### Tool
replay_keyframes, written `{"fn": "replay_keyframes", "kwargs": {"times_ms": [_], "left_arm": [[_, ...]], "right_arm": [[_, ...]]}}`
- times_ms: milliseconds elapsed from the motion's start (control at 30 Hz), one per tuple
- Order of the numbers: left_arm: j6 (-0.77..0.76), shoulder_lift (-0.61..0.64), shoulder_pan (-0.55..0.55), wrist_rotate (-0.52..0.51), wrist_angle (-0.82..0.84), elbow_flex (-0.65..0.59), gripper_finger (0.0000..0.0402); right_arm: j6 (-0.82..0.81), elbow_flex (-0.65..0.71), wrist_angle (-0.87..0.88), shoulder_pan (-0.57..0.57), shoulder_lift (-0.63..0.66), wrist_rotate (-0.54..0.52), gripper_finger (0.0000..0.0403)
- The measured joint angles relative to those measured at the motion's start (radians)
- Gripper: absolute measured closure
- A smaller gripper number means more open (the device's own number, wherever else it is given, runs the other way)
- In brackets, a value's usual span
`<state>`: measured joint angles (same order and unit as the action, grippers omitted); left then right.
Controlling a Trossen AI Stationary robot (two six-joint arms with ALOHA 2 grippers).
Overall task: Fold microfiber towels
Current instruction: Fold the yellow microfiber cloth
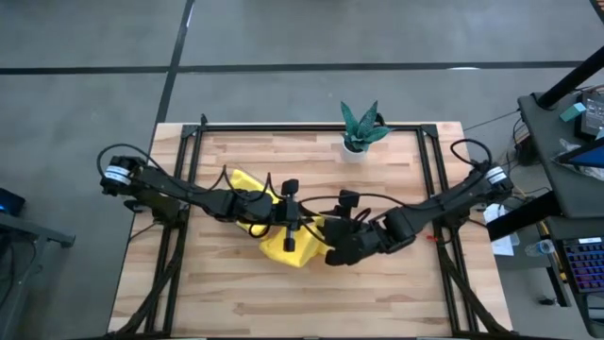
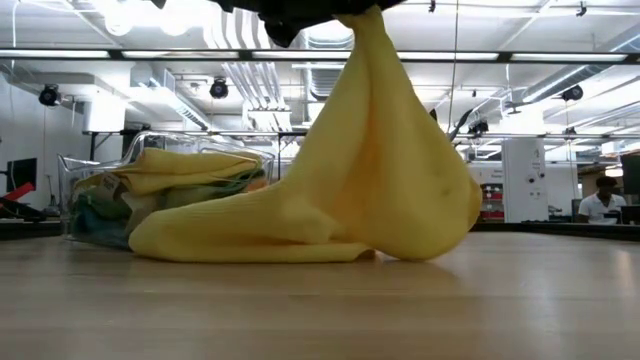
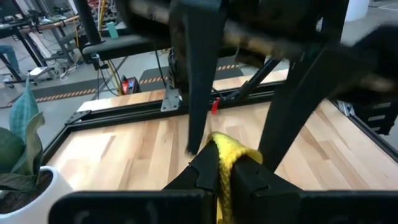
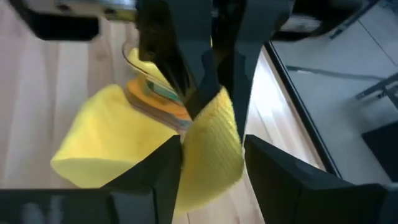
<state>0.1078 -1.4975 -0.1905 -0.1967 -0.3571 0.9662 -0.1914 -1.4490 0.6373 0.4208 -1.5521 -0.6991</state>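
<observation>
Yellow towel [image 2: 390, 190] hangs mid-table, pinched at its top by the left gripper, its lower part draped on the wooden table [image 1: 396, 293]. Left gripper [image 3: 222, 163] is pressed together on one edge. Right gripper [image 4: 211, 146] is closing on the neighbouring edge between its fingers. Behind sits a clear tray [image 2: 85, 180] of other towels.

No readable text, labels or numbers anywhere.
</observation>
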Motion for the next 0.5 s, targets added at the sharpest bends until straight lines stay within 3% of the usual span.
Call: {"fn": "replay_keyframes", "kwargs": {"times_ms": [167,333,500], "left_arm": [[0.000,0.000,0.000,-0.001,-0.001,0.000,0.0402],[0.003,0.001,-0.001,0.007,0.007,0.000,0.0402],[0.003,0.015,0.000,0.036,0.004,-0.002,0.0384]], "right_arm": [[-0.020,0.000,0.003,-0.020,-0.012,0.030,0.0267],[0.020,0.000,0.020,-0.021,-0.012,0.042,0.0371],[0.028,-0.001,0.053,-0.015,-0.006,0.039,0.0391]]}}
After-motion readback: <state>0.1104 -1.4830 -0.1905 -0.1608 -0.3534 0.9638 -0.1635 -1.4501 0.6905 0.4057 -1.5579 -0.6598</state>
